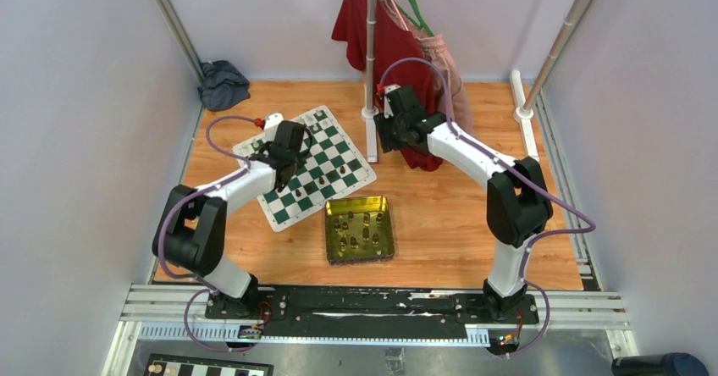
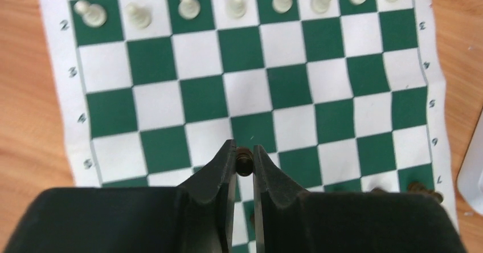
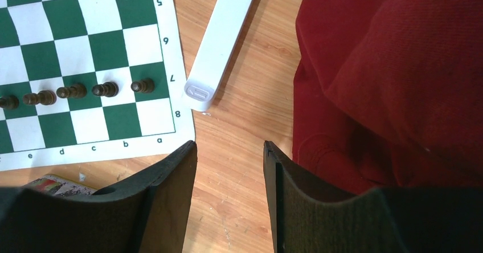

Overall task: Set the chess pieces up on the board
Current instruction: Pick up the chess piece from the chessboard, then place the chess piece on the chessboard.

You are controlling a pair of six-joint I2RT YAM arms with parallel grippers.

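The left arm point(image 1: 241, 185) and right arm point(image 1: 471, 152) pair white links with bulky black joints. Purple cables point(image 1: 208, 136) loop along both. The left claw point(image 2: 245, 163) and right claw point(image 3: 230, 150) are matte black.

gold-green tin point(image 1: 328, 234) in the middle; red garment point(image 1: 356, 24) hanging at the back; crumpled grey cloth point(image 1: 222, 85) far left.

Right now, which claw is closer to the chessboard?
Left. The left gripper is over the board, pinching a dark piece; the right gripper hangs past its edge, above wood.
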